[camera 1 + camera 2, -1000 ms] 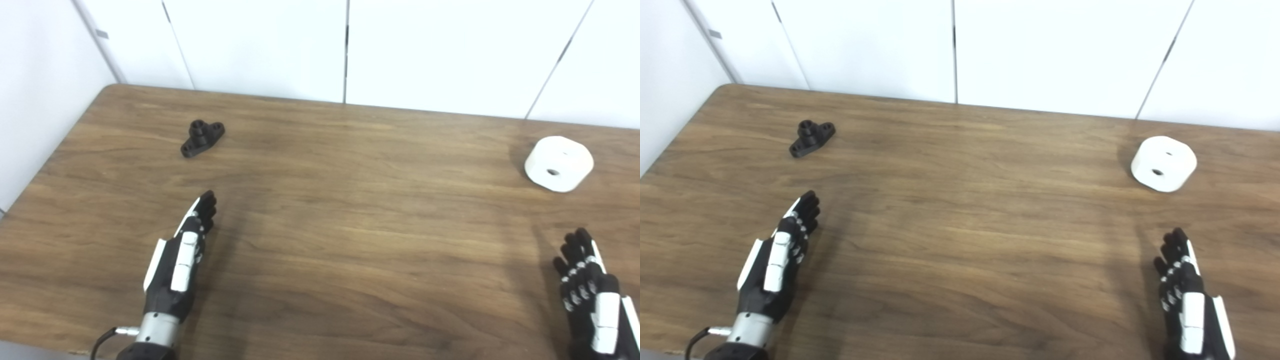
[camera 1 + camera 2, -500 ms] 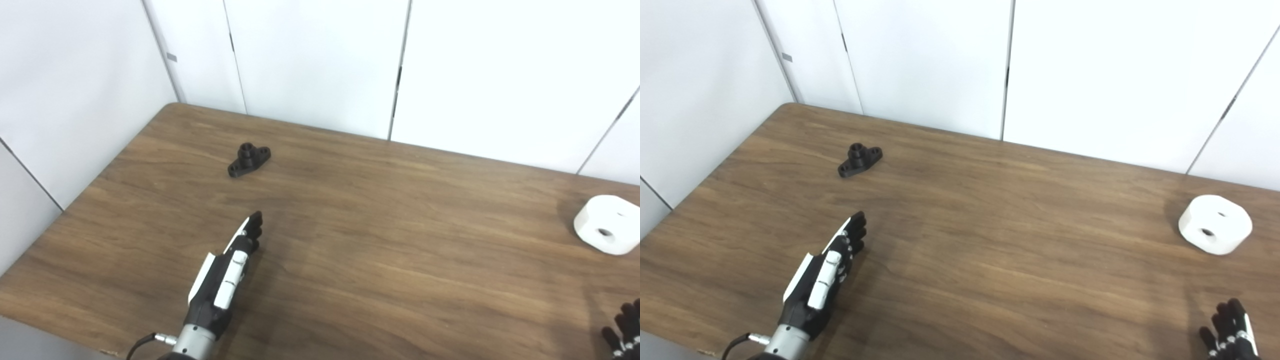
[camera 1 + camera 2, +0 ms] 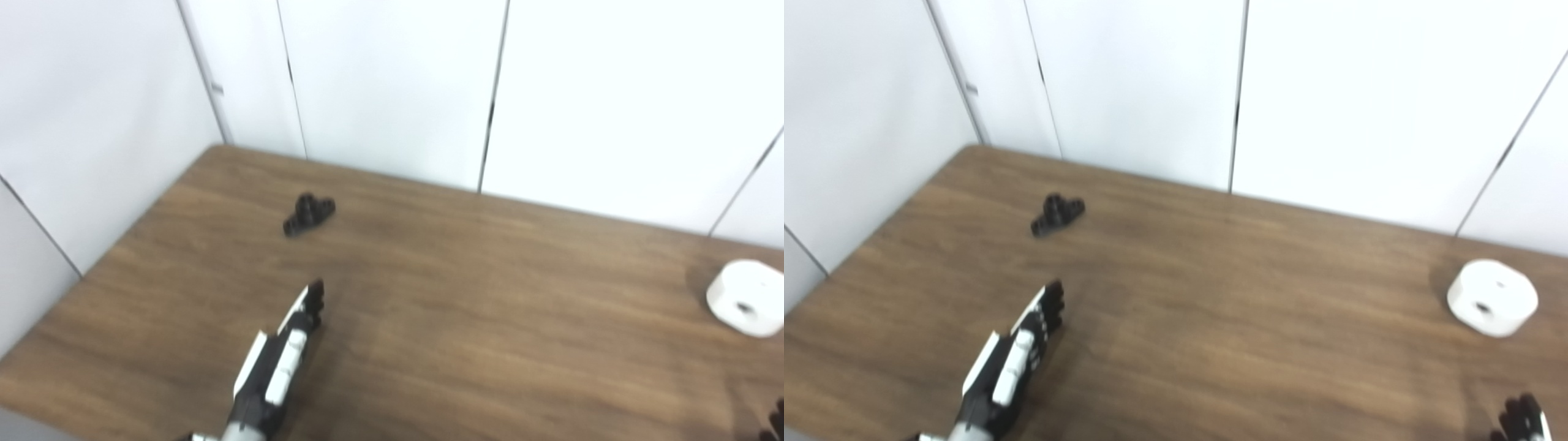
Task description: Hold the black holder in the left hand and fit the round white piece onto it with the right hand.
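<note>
The small black holder [image 3: 309,214] lies on the wooden table [image 3: 465,306] near its far left corner. The round white piece [image 3: 748,297], with a hole in its top, rests at the table's right side. My left hand [image 3: 283,361] is held open and edge-on above the table, fingers pointing at the holder and well short of it, holding nothing. Of my right hand [image 3: 1522,420] only the black fingertips show at the bottom right corner, below the white piece and apart from it. The picture is blurred.
White wall panels [image 3: 392,92] stand close behind the table's far edge and along its left side. The table's left edge [image 3: 92,269] runs diagonally near the holder.
The camera has tilted up and swung left, so the whole picture has shifted down and right. The right hand has slid nearly out of frame. Holder, white piece and left hand look unmoved.
</note>
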You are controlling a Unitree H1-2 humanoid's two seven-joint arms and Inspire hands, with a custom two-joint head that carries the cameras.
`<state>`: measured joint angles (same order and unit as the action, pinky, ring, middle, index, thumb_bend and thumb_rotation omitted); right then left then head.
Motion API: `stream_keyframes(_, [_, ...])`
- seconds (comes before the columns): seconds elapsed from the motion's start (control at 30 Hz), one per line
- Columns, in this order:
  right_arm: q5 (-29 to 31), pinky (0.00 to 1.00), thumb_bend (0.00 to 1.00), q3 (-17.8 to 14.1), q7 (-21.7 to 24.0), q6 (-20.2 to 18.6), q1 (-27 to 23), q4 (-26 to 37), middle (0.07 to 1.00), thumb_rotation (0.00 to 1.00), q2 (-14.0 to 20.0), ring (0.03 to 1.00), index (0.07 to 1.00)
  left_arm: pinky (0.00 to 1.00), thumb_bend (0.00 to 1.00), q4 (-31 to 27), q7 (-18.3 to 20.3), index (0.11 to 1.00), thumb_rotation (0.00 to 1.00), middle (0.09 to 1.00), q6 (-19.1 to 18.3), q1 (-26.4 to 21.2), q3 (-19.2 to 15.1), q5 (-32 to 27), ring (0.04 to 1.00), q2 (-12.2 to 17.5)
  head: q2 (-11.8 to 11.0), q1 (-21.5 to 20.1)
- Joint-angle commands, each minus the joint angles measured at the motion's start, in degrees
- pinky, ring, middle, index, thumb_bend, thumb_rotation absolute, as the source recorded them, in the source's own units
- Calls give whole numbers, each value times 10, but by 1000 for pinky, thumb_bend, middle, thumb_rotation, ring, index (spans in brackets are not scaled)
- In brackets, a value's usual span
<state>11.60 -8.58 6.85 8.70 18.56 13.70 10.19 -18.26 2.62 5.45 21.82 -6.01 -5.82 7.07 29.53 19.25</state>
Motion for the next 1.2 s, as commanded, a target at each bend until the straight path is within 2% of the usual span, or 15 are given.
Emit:
stream_keyframes(0.0, [-4,1000,629,-4,0,17,0,-19,992,1000,0,1000,991,1000,545,1,-3,987,945,1000,17,4,2,4,1000,-11,0,0])
stream_keyframes(0.17, [-4,1000,606,-2,2,31,-3,-27,989,1000,1,1000,989,1000,535,5,-4,977,936,996,22,5,3,6,1000,-11,-2,-4])
stream_keyframes(0.37, [-4,1000,591,-3,-1,24,-2,-25,988,1000,1,1000,988,1000,538,7,-8,974,917,988,27,6,3,16,998,-11,-2,-4])
stream_keyframes(0.43, [-5,1000,586,-2,-1,24,-2,-23,989,1000,1,1000,987,1000,554,5,-14,975,905,990,22,6,3,36,1000,-10,3,-13])
stream_keyframes(0.53, [-4,1000,600,-2,-2,20,-1,-21,985,1000,-1,1000,982,1000,588,8,-19,965,848,983,26,5,1,58,995,-8,2,-16])
stream_keyframes(0.6, [-5,1000,616,-1,-3,17,-1,-20,982,1000,-2,1000,979,1000,611,10,-20,957,722,981,31,5,-1,58,991,-9,1,-19])
stream_keyframes(0.7, [-8,1000,634,-1,-5,16,-1,-21,983,1000,-3,1000,984,978,637,11,-19,958,589,985,41,5,0,55,993,-9,1,-23])
stream_keyframes(0.9, [-11,1000,630,-3,-4,21,0,-24,976,1000,-1,1000,977,960,663,-2,-30,950,506,969,39,9,3,72,974,-15,-2,-22])
stream_keyframes(1.07, [-5,1000,603,-5,0,29,-1,-30,978,1000,1,1000,976,940,660,-12,-42,943,492,954,31,9,3,100,950,-19,-4,-22])
stream_keyframes(1.17, [-7,1000,582,-4,0,31,-1,-29,980,1000,2,1000,976,907,671,-32,-51,939,494,949,2,7,-1,121,949,-20,-6,-20])
